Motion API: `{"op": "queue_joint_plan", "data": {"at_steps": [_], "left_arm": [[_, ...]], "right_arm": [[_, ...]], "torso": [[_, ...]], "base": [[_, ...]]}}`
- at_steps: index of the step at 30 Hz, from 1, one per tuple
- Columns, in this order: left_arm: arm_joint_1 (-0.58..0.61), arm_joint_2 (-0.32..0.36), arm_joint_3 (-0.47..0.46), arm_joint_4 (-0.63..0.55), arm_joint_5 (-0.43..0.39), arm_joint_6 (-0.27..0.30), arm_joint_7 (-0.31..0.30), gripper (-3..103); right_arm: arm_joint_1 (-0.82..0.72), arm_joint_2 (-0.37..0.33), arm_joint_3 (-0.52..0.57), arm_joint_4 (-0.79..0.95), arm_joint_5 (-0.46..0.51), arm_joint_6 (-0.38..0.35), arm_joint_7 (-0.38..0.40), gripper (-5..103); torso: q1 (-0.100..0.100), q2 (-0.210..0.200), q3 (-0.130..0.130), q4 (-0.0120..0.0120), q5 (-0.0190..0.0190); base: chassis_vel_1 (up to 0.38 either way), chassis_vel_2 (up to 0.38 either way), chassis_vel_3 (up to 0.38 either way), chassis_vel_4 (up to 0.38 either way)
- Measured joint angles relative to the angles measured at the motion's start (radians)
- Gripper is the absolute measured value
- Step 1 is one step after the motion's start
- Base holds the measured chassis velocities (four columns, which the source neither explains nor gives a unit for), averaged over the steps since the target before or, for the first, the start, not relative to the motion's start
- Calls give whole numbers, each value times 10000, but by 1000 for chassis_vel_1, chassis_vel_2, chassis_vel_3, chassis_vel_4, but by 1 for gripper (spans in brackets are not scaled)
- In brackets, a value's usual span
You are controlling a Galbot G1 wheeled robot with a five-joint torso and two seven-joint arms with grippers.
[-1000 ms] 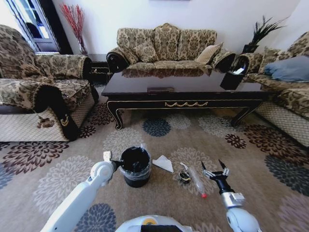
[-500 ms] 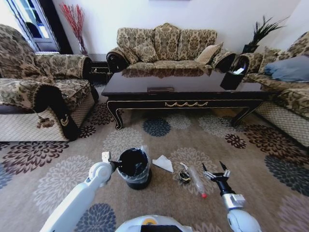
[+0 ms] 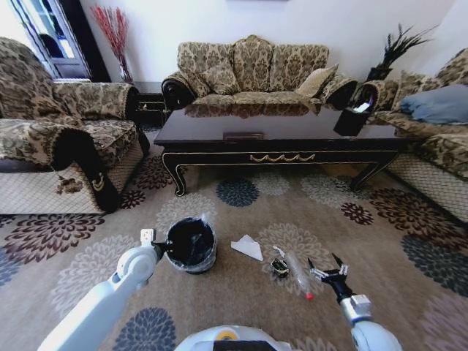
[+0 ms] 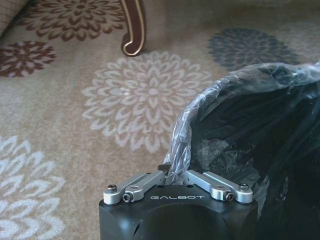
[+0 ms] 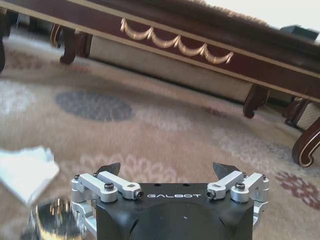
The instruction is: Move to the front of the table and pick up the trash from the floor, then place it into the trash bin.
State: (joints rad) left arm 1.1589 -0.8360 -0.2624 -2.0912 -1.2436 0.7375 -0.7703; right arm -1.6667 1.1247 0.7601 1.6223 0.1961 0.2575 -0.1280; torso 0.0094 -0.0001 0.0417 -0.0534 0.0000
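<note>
In the head view, the black trash bin (image 3: pixel 190 246) with its clear liner is tilted on the carpet. My left gripper (image 3: pixel 162 247) is shut on its near-left rim. The left wrist view shows the left gripper (image 4: pixel 172 172) pinching liner and rim of the bin (image 4: pixel 250 150). To the bin's right lie the white paper piece (image 3: pixel 247 247), the dark wrapper (image 3: pixel 279 268) and the clear bottle (image 3: pixel 298 274) with a red cap. My right gripper (image 3: pixel 327 269) hangs open just right of the bottle, holding nothing. The right gripper (image 5: pixel 167 169) faces the table's front rail (image 5: pixel 175 37); the white paper (image 5: pixel 25 167) lies to one side.
The dark table (image 3: pixel 281 139) stands across the carpet ahead, with a sofa (image 3: pixel 252 69) behind it. An armchair (image 3: pixel 58 139) is at the left and another sofa (image 3: pixel 439 139) at the right. A curved table leg (image 4: pixel 132 30) is beyond the bin.
My left gripper has pulled the trash bin leftward and tipped it. My right gripper has moved lower, still open.
</note>
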Motion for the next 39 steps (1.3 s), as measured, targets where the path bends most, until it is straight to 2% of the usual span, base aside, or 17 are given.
{"op": "queue_joint_plan", "data": {"at_steps": [4, 13, 25, 39], "left_arm": [[12, 242, -106, -415, -355, -7, -64, 0], [54, 171, -66, -429, -484, -7, -169, 0], [94, 106, -31, -369, -514, -9, -259, 0], [2, 226, 113, -339, -691, -14, -387, 0]], "right_arm": [[150, -358, -253, -755, -323, 147, -185, 100], [653, -588, -886, -1943, -533, 327, -226, 100], [986, -321, -1354, -2479, -735, 658, -629, 100], [1908, -53, -1967, -3774, -443, 465, -626, 100]], "torso": [[0, 0, -1, -1, 2], [0, 0, 0, 0, 0], [0, 0, 0, 0, 0], [0, 0, 0, 1, 0]], "base": [[0, 0, 0, 0], [0, 0, 0, 0], [0, 0, 0, 0], [0, 0, 0, 0]]}}
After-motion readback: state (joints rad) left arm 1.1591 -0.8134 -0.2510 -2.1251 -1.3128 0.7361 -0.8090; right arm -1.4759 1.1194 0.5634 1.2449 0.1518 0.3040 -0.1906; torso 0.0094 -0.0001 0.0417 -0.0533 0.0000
